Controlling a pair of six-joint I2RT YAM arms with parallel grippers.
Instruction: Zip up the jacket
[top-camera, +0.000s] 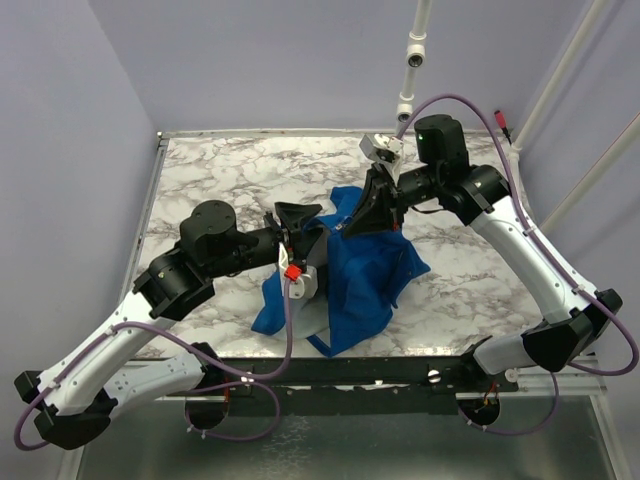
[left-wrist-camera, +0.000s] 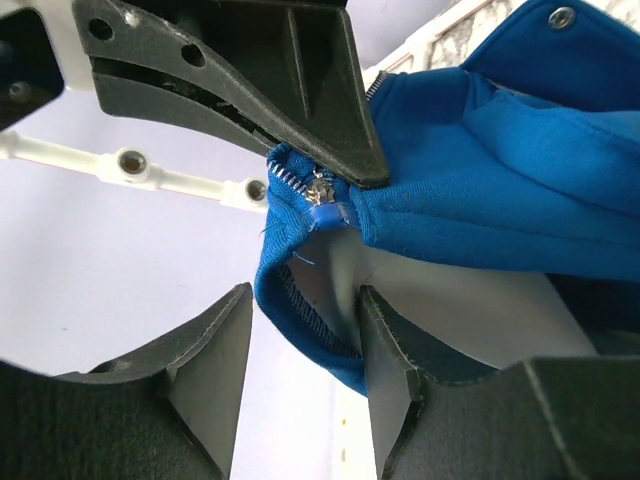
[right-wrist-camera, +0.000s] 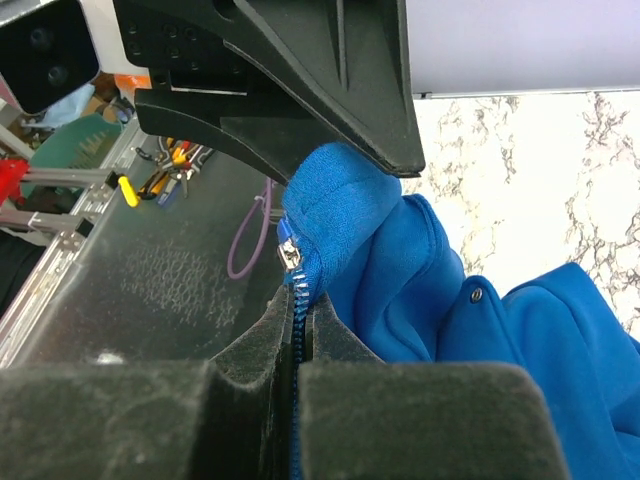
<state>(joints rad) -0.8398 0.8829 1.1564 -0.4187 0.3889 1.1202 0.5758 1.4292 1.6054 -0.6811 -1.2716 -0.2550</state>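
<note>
Padded fingers (left-wrist-camera: 205, 370) of our left pincer (left-wrist-camera: 300, 365) stand spread just below the zipper slider (left-wrist-camera: 321, 192); we judge it best to close squarely on its blue tab (left-wrist-camera: 326, 216). Our right pincer (right-wrist-camera: 298, 335) pinches the jacket (top-camera: 350, 285) by its zipper edge, holding it up over the middle of the table (top-camera: 220, 170). Open marble lies far and left; the near rim is close.

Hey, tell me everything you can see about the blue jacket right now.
The jacket is soft royal-blue fabric with a pale lining, crumpled in a heap on the marble table. Its upper part is lifted, the right gripper shut on the zipper edge. A metal zipper slider with a blue pull tab sits by a hem that lies between the left gripper's open fingers. A small metal snap shows on the outer fabric.
</note>
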